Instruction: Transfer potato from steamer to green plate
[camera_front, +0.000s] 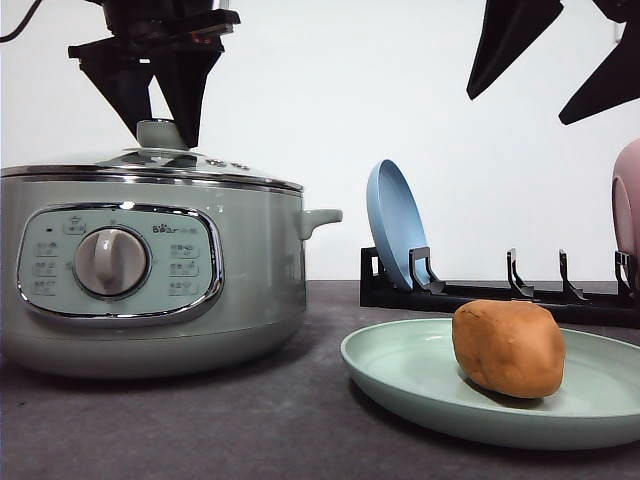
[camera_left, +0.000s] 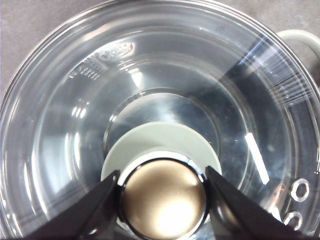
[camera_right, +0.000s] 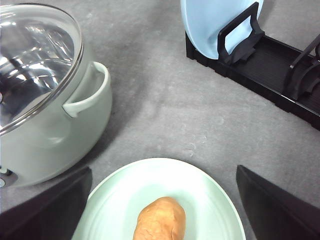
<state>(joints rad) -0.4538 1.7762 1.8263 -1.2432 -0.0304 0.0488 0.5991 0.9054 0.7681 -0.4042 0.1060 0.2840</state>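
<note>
Potato (camera_front: 508, 348) lies on the green plate (camera_front: 400, 375), at the near right of the dark table (camera_front: 200, 430), its bulk toward the plate's middle. The right gripper (camera_front: 545, 60) hangs high above it, well clear, its two black fingers (camera_front: 510, 40) spread wide with nothing between them; from the right wrist camera the potato sits between and beyond those fingertips, on the plate's pale surface.

The steamer (camera_front: 150, 270) stands at the left, well apart from the plate, its glass lid (camera_left: 150, 90) on. The left gripper (camera_front: 155, 105) is down at the lid's knob (camera_left: 164, 197): in the left wrist view its two fingers (camera_left: 85, 212) sit either side of the shiny round knob cap, close against it, though I cannot tell whether they actually press on it.

Count: one potato, one green plate, one steamer with one lid, one blue plate (camera_front: 395, 225) standing on edge in a black dish rack (camera_front: 500, 295) at the far right, and the edge of one pink plate (camera_front: 628, 205) at the rack's right end. Two grippers.

Writing: the steamer's front panel carries a small logo reading "Bear" above the dial (camera_front: 110, 262), with rows of tiny button labels too small to read. Embossed marks on the glass lid are also illegible.
</note>
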